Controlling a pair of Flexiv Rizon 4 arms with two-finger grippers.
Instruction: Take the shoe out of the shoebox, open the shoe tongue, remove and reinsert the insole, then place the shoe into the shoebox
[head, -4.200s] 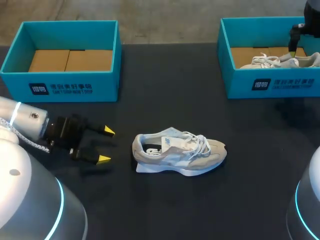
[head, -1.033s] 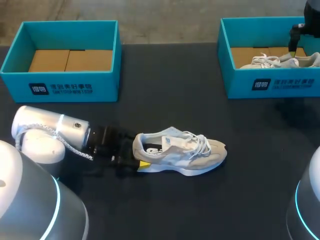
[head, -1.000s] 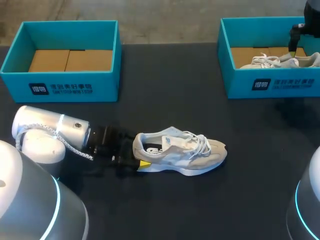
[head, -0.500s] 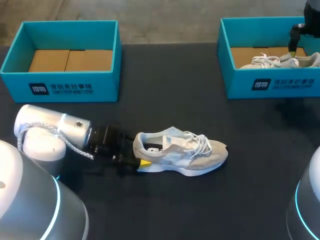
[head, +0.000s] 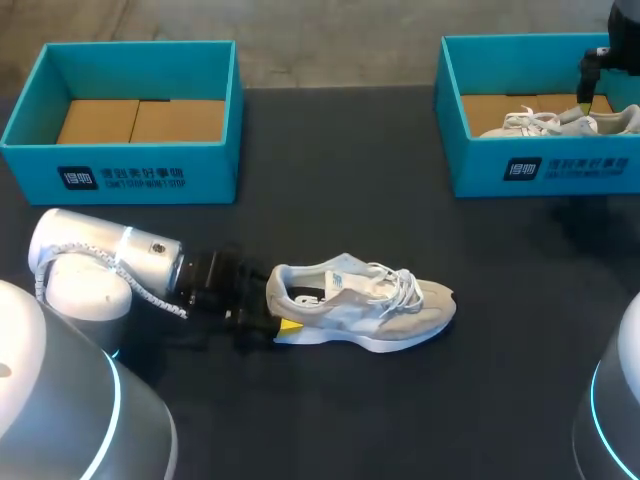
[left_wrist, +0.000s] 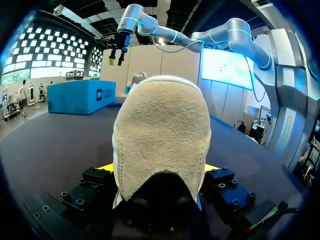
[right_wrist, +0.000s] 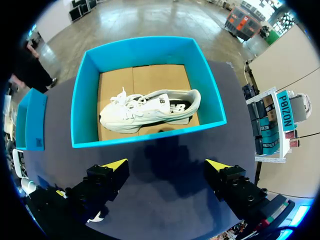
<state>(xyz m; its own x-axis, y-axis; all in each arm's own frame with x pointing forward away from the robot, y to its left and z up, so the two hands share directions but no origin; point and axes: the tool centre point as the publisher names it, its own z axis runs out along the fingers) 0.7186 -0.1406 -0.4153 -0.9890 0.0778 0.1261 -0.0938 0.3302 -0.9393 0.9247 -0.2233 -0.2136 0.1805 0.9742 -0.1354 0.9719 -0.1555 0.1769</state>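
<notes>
From the head view, my left hand (head: 272, 318) lies low on the dark surface (head: 340, 180), clenched on the heel of the shoe (head: 370, 300). The shoe stretches from it toward 3 o'clock, sole down and well clear of every edge. The empty shoebox (head: 130, 110) sits at 11 o'clock of that hand, with bare surface between. My right hand (head: 590, 98) hangs over the right shoebox (head: 540, 165), where a second shoe (head: 560, 122) lies.

From the left wrist, the shoe's (left_wrist: 160, 130) suede heel fills my left hand (left_wrist: 159, 169), a yellow tip against each side, and open surface lies ahead.

From the right wrist, my right hand (right_wrist: 167, 167) is released, fingers wide, above the right shoebox (right_wrist: 82, 100). The second shoe (right_wrist: 150, 110) lies lengthwise inside.
</notes>
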